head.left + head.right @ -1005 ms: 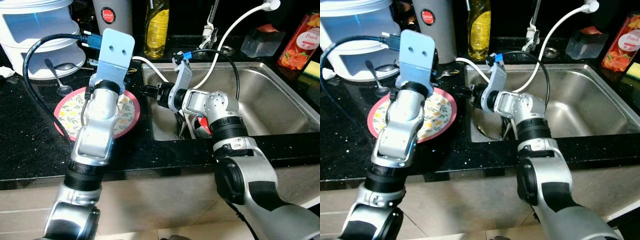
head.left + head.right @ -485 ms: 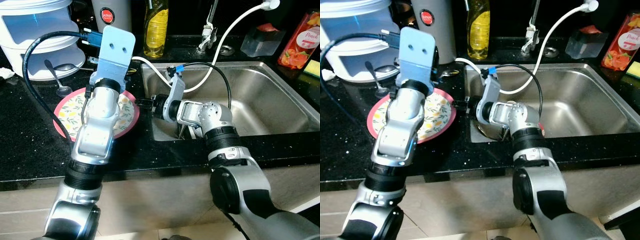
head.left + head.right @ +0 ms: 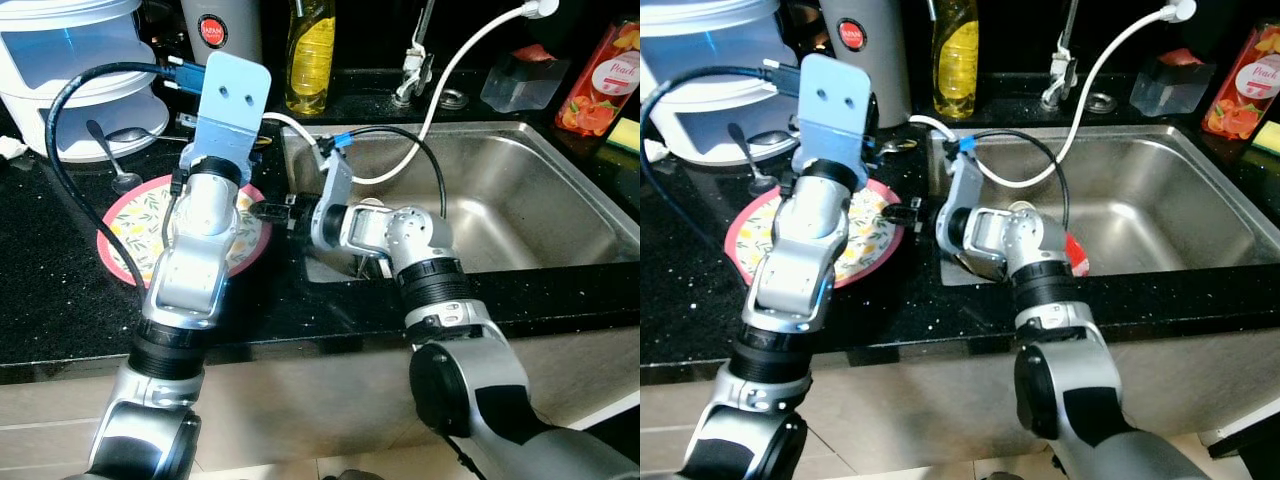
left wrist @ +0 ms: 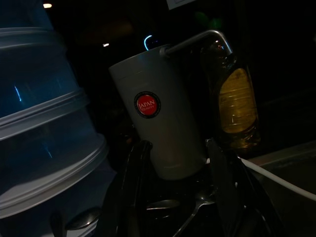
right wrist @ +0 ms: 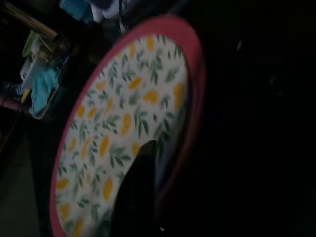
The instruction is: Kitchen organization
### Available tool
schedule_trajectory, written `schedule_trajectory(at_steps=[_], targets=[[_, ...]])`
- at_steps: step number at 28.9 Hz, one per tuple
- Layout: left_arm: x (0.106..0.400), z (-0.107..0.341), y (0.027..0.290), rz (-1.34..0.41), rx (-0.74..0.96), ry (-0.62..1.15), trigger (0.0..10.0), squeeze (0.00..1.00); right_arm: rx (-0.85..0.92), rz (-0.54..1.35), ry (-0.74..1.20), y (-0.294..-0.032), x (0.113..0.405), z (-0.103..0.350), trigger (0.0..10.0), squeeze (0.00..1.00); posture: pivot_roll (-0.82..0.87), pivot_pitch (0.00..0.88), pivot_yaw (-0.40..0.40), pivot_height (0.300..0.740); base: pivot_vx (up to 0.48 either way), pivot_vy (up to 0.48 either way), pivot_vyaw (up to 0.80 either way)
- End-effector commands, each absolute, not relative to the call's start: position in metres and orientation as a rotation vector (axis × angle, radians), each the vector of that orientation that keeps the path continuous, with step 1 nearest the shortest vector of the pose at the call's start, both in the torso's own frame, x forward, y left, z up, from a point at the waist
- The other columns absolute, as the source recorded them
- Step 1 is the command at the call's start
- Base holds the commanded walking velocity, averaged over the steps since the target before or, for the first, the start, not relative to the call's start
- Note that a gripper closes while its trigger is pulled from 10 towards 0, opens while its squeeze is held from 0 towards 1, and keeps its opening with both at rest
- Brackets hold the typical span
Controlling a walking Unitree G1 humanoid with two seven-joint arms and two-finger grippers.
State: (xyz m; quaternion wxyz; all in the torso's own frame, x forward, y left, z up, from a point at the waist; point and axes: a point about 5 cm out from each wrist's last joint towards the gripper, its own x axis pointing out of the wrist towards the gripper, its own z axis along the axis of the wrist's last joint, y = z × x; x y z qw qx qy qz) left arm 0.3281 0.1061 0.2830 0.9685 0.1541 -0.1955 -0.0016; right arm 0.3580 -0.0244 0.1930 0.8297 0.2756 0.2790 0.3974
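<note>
A pink-rimmed plate (image 3: pixel 125 235) with a yellow and green leaf pattern lies flat on the black counter (image 3: pixel 50 300), left of the sink. My right gripper (image 3: pixel 265 210) reaches across from the sink side to the plate's right rim. In the right wrist view one black finger (image 5: pixel 138 187) lies over the plate (image 5: pixel 123 113) just inside the rim; the other is lost in the dark. It stands open. My left arm (image 3: pixel 195 260) hangs above the plate. Its gripper (image 4: pixel 177 148) is open and empty, pointing at a white flask (image 4: pixel 158 118) with a red sticker.
A steel sink (image 3: pixel 520 190) with a white hose (image 3: pixel 450 70) and a red item (image 3: pixel 1077 255) lies to the right. At the back stand a yellow soap bottle (image 3: pixel 312 50), a white stacked container (image 3: pixel 70 70), spoons (image 3: pixel 110 150) and a juice carton (image 3: pixel 600 80).
My right gripper has moved left from the sink's edge to the plate's rim. The plate has slid slightly left. The left arm has stayed put.
</note>
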Motion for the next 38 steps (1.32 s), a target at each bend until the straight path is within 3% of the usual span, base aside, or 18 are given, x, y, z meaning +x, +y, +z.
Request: schedule_trajectory(at_steps=[1,2,3,4,14,16,18,19,20,21,22,24,26,28,33,35,38], targets=[[0.329,0.283,0.106,0.0,0.302,-0.386,10.0,0.0,0.54,0.833,0.654,-0.019,0.352,0.177,3.7,0.0,0.08,0.0,-0.025,0.74,0.0,0.0,0.0],[0.329,0.284,0.108,0.008,0.302,-0.387,10.0,0.0,0.521,0.827,0.674,-0.018,0.35,0.171,1.1,0.0,0.08,0.0,-0.03,0.74,0.0,0.0,0.0],[0.329,0.284,0.108,0.008,0.302,-0.387,10.0,0.0,0.521,0.827,0.674,-0.018,0.35,0.171,1.1,0.0,0.08,0.0,-0.03,0.74,0.0,0.0,0.0],[0.33,0.285,0.11,0.015,0.302,-0.388,10.0,0.0,0.514,0.818,0.689,-0.017,0.349,0.167,0.0,0.0,0.08,0.0,-0.029,0.74,0.0,0.0,0.0],[0.33,0.284,0.116,0.035,0.31,-0.385,10.0,0.0,0.628,0.716,0.598,-0.031,0.363,0.178,0.0,0.0,0.09,0.0,-0.03,0.74,0.0,0.0,0.0],[0.33,0.286,0.116,0.035,0.316,-0.394,10.0,0.0,0.645,0.567,0.451,-0.063,0.386,0.201,0.0,0.0,0.1,0.0,-0.042,0.74,0.0,0.0,0.0],[0.33,0.286,0.116,0.035,0.316,-0.394,10.0,0.0,0.645,0.567,0.451,-0.063,0.386,0.201,0.0,0.0,0.1,0.0,-0.042,0.74,0.0,0.0,0.0],[0.329,0.287,0.116,0.038,0.316,-0.398,10.0,0.0,0.649,0.483,0.374,-0.082,0.395,0.212,0.0,0.0,0.1,0.0,-0.045,0.74,0.0,0.0,0.0],[0.329,0.287,0.116,0.038,0.316,-0.398,10.0,0.0,0.649,0.483,0.374,-0.082,0.395,0.212,0.0,0.0,0.1,0.0,-0.045,0.74,0.0,0.0,0.0],[0.328,0.287,0.117,0.043,0.314,-0.399,10.0,0.0,0.66,0.388,0.284,-0.105,0.404,0.227,10.0,0.0,0.1,0.0,-0.051,0.74,0.0,0.0,0.0],[0.328,0.287,0.117,0.043,0.314,-0.399,10.0,0.0,0.66,0.388,0.284,-0.105,0.404,0.227,10.0,0.0,0.1,0.0,-0.051,0.74,0.0,0.0,0.0],[0.325,0.283,0.119,0.051,0.313,-0.391,10.0,0.0,0.593,0.167,0.104,-0.157,0.415,0.253,10.0,0.0,0.1,0.0,-0.054,0.74,0.0,0.0,0.0],[0.325,0.283,0.119,0.051,0.313,-0.391,10.0,0.0,0.593,0.167,0.104,-0.157,0.415,0.253,10.0,0.0,0.1,0.0,-0.054,0.74,0.0,0.0,0.0],[0.325,0.28,0.121,0.055,0.318,-0.383,10.0,0.0,0.54,-0.04,0.02,-0.198,0.416,0.262,10.0,0.0,0.11,0.0,-0.047,0.74,0.0,0.0,0.0],[0.327,0.285,0.122,0.057,0.327,-0.394,10.0,0.0,0.508,-0.189,0.025,-0.222,0.413,0.254,10.0,0.0,0.12,0.0,-0.048,0.74,0.0,0.0,0.0],[0.327,0.287,0.122,0.059,0.332,-0.402,10.0,0.0,0.472,-0.324,0.069,-0.243,0.407,0.234,10.0,0.0,0.12,0.0,-0.047,0.74,0.0,0.0,0.0],[0.327,0.287,0.122,0.058,0.332,-0.402,10.0,0.0,0.446,-0.35,0.098,-0.247,0.405,0.224,10.0,0.0,0.12,0.0,-0.049,0.74,0.0,0.0,0.0]])
